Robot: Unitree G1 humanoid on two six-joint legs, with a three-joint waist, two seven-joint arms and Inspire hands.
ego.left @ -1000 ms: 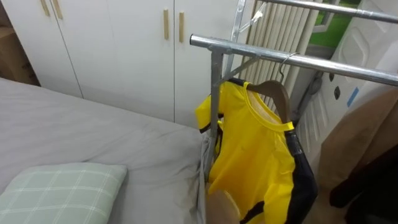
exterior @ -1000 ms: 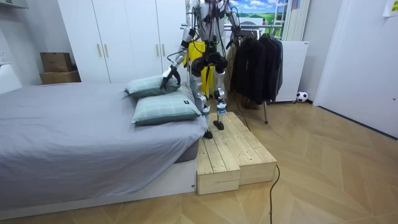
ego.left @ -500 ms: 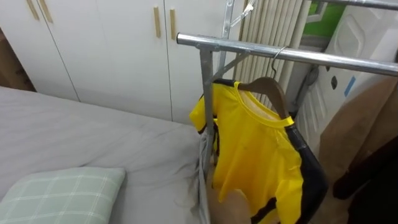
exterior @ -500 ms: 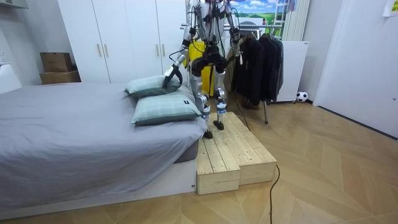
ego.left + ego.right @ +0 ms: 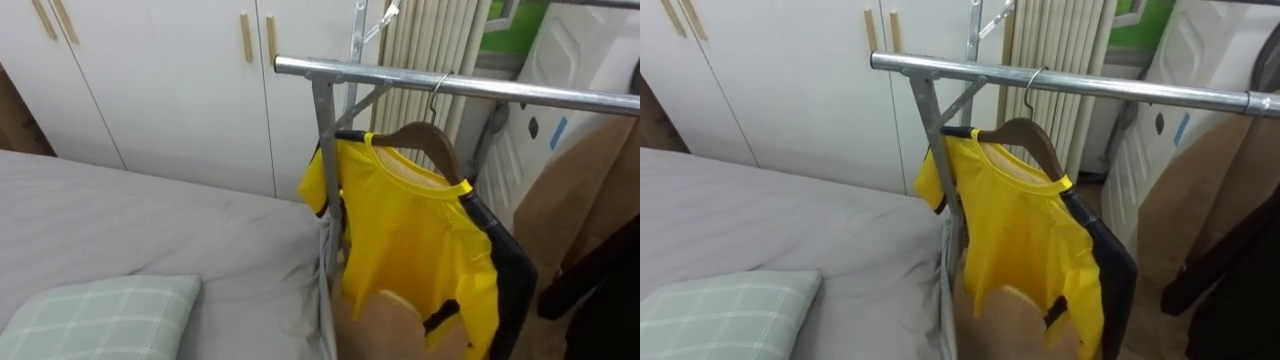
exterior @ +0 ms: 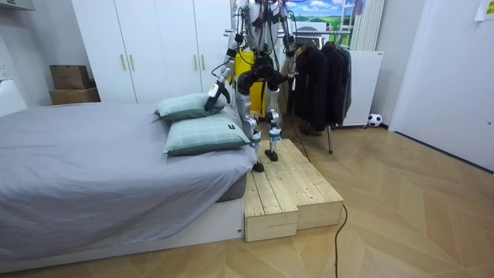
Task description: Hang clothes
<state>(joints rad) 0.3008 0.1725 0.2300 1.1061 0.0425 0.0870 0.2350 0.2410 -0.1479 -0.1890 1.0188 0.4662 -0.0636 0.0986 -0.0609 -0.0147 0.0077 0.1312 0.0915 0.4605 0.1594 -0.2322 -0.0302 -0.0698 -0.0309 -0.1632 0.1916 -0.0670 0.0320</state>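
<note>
Yellow shirt [image 5: 410, 240] on wood hanger [image 5: 428, 136] hangs fr metal rail [image 5: 400, 80] by bed [image 5: 150, 220].

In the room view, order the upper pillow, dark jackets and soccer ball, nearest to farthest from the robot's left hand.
1. Upper pillow, right beside the left hand.
2. Dark jackets, hanging toward the room view's right.
3. Soccer ball, lowest and farthest right.

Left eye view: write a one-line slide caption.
Yellow shirt on a wooden hanger hangs from the metal rail beside the grey bed.
</note>
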